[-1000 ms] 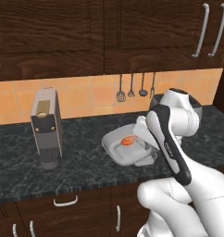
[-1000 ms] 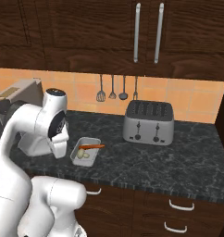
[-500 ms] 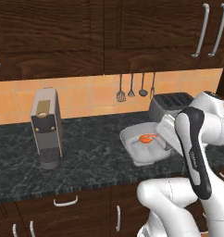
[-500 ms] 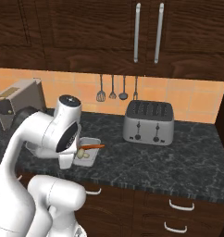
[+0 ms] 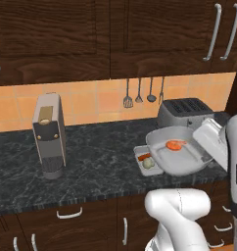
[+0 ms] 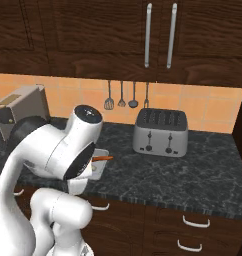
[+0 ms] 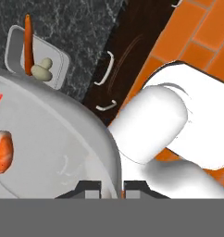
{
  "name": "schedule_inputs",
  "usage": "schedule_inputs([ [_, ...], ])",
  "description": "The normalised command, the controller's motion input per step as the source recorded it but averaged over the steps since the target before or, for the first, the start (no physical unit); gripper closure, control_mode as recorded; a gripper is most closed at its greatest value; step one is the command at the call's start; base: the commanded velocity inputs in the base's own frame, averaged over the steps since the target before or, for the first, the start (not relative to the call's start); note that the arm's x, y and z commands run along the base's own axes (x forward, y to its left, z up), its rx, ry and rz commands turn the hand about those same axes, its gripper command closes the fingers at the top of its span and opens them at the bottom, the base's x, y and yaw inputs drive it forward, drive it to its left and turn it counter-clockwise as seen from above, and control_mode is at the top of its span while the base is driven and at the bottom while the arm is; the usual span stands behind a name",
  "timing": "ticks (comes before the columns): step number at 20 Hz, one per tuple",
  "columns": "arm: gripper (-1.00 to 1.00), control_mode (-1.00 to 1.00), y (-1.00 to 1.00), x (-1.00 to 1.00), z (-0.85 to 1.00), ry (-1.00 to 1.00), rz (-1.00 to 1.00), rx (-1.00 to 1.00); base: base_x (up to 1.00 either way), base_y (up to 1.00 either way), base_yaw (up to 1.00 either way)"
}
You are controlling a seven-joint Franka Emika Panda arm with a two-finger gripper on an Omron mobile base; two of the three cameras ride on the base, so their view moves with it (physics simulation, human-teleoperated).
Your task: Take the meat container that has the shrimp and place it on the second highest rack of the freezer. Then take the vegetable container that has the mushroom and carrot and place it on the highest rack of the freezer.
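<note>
Dark speckled counter ran below wood cabinets. Above its front edge the meat container hung raised, its long axis running from 9 to 3 o'clock in the left base view, the shrimp lying toward its far side. The fingers were clamped on its rim at the 3 o'clock end. Just at 9 o'clock, resting on the counter, sat the vegetable container with the mushroom and carrot. A toaster stood behind at 12 o'clock.

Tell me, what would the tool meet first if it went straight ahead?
The tool is shut on the shrimp tray's rim. Past the rim, probably the robot's own white body; depth is unclear.
</note>
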Motion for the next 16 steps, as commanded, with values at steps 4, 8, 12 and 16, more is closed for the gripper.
schedule_inputs([
  [4, 1.0, -1.0, -0.27, -0.81, 0.2, -0.11, -0.03, 0.03, 0.0, 0.0, 0.0],
  [8, 1.0, -1.0, -0.02, -0.18, 0.08, -0.14, -0.04, 0.01, 0.0, 0.0, 0.0],
  [12, 1.0, -1.0, 0.0, 0.32, 0.0, -0.1, -0.12, 0.0, 0.0, 0.0, 0.0],
  [16, 1.0, -1.0, -0.01, -0.04, 0.0, -0.07, -0.04, 0.02, 0.0, 0.0, 0.0],
])
